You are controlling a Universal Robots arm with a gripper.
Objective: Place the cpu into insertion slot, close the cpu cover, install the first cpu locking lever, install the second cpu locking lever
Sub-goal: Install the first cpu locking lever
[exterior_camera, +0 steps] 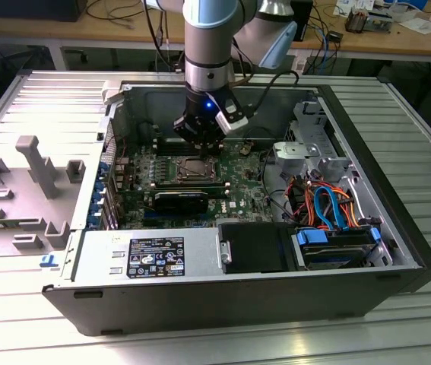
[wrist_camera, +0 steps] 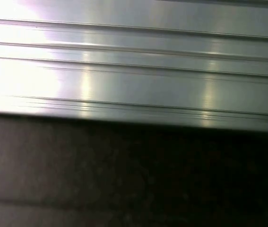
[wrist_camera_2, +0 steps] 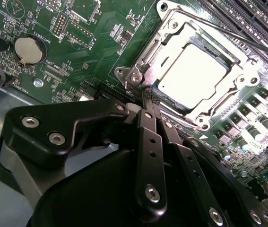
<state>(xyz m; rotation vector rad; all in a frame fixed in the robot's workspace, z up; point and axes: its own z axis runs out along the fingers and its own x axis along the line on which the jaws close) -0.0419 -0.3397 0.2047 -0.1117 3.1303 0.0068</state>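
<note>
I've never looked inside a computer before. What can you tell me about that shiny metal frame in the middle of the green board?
That is the cpu cover, a thin silvery metal frame with a large cut-out window. It lies flat, closed over the slot, and the cpu shows pale and glossy through the window. Tabs and screws mark its edges. The end effector has its black fingertips pressed together at the frame's corner.

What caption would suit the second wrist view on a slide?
Gripper closed at the corner of the cpu cover, which lies shut over the cpu on the green motherboard.
</note>
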